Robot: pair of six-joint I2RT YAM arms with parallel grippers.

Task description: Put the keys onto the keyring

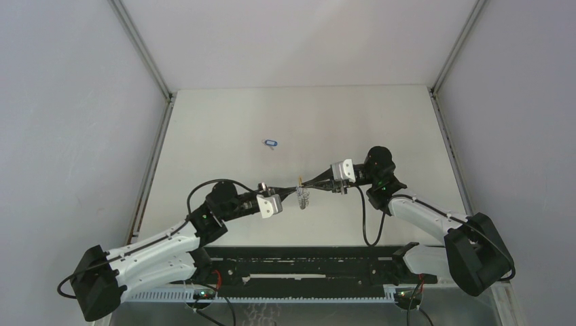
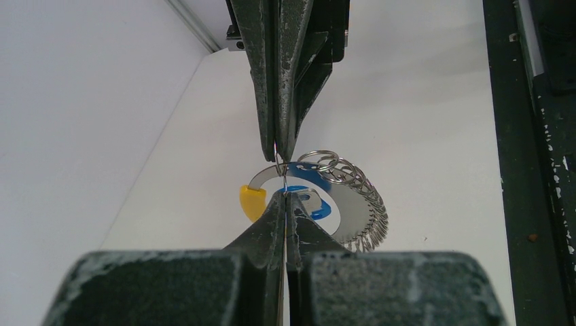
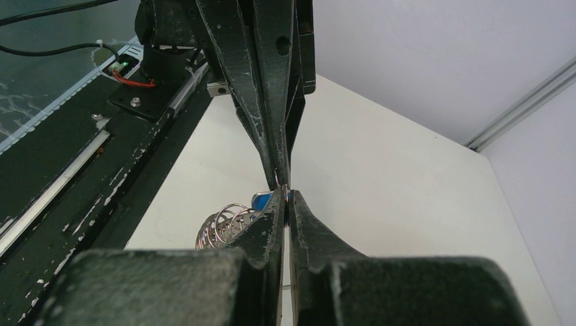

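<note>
Nearest the top camera, at 6 o'clock, runs the black mounting rail. From there the arms lean in over the table to meet mid-air at its centre. The left gripper comes in from 8 o'clock and the right gripper from 2 o'clock. The keyring dangles between their tips, off the surface. One loose key lies flat at 11 o'clock from the ring, well apart and untouched.

From the left wrist, the left gripper rises from 6 o'clock with its jaws pressed together on the ring's thin band. The right gripper descends from 12 o'clock, equally closed, nipping the same band just above. The yellow arc sits at 9 o'clock and the bumpy silver coils sag towards 4 o'clock. A blue tag shows behind the band; whether that key is already threaded I cannot tell.

From the right wrist, the right gripper meets the left gripper tip to tip, both clamped. The coils hang at 8 o'clock.

Two pinches so close together probably serve to steady the loop, or pry it, so a key can slide on.
</note>
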